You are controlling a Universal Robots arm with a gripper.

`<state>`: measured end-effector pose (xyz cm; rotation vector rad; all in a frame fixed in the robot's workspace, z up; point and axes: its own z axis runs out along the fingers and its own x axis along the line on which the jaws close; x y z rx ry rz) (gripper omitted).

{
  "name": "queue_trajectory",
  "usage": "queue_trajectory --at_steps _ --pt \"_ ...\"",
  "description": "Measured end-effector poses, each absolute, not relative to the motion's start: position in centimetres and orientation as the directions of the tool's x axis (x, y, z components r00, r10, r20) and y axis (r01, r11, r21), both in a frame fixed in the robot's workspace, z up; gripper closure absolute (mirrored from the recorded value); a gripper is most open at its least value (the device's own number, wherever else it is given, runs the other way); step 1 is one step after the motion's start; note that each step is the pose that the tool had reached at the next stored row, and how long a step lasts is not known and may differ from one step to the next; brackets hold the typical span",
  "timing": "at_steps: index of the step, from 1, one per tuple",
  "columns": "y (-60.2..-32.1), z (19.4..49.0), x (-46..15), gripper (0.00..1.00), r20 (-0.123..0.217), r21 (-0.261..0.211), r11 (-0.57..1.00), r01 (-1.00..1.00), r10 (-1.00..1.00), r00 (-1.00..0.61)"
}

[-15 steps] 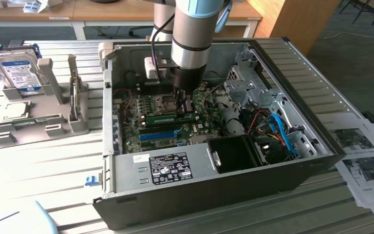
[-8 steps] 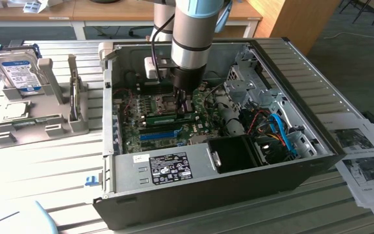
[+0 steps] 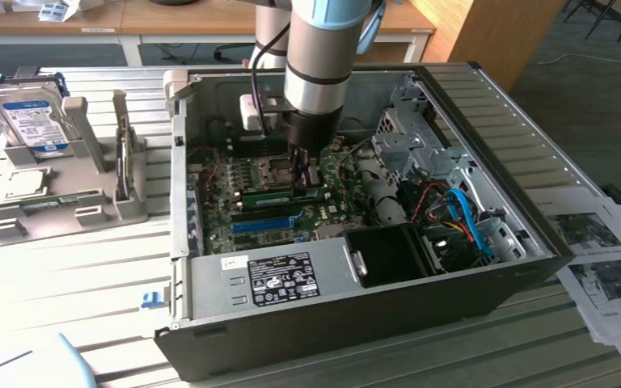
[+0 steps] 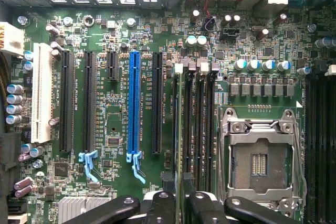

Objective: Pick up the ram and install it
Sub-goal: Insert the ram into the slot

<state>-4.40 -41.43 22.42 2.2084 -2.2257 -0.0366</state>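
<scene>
Off the computer case's side at the exterior view's left, a grey rack stands on the slatted tabletop. It holds a silver hard drive with a blue label, propped upright at the rack's end farther from the case. The case lies on its side with the panel off, so its green motherboard faces up. Within the case, a bright blue slot runs along the board near the case's labelled wall. Just beyond it, toward the case's middle, the ram stands on edge, a thin green strip lined up in the row of black memory slots. The arm reaches straight down into the case over that spot. In the wrist view the gripper straddles the ram's top edge, and its fingers stand apart, one on each side of the strip. Whether either pad touches the ram I cannot tell. The open processor socket sits just beside the memory slots. Farther toward the case's side at the exterior view's right are a black fan shroud and a tangle of red, yellow, black and blue cables. Outside the case on that side, printed sheets of paper lie on the tabletop.
</scene>
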Motion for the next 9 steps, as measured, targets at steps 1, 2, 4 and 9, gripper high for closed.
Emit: queue_trajectory --at_steps 1,2,4,9 --pt "-41.44 22.50 -4.41 0.82 -0.012 0.021 0.008 -1.000 -1.000 -0.008" --pt "-41.43 22.58 -4.40 0.82 -0.012 0.021 0.008 -1.000 -1.000 -0.008" --pt "-41.43 22.77 -4.38 0.82 -0.012 0.021 0.008 -1.000 -1.000 -0.008" --pt "-41.43 23.36 -4.31 0.82 -0.012 0.021 0.008 -1.000 -1.000 -0.008"
